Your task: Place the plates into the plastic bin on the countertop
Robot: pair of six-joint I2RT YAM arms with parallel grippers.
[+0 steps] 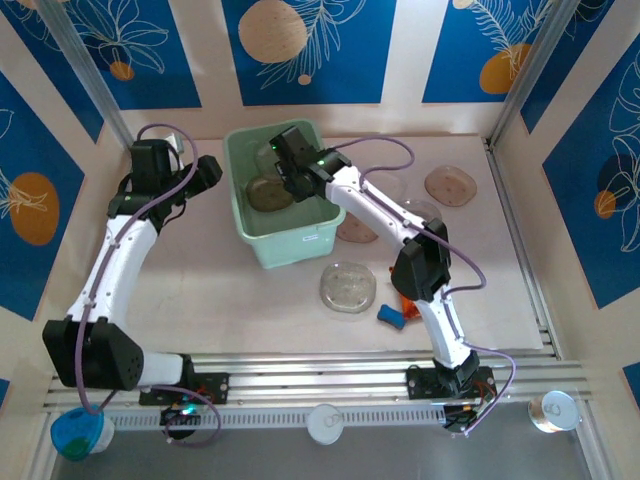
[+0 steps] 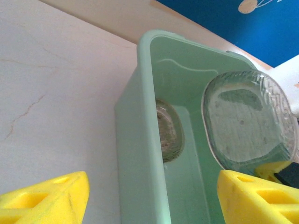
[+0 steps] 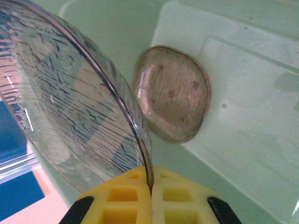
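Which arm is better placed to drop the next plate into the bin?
Right. The right gripper is shut on a clear ribbed plastic plate over the pale mint-green plastic bin; the left gripper is open, empty.

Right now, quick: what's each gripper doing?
Left gripper: open, holding nothing.
Right gripper: closed on a clear plate over the plastic bin.

Fixed overhead camera looks down; both wrist cameras peer closely into the plastic bin (image 1: 290,245).
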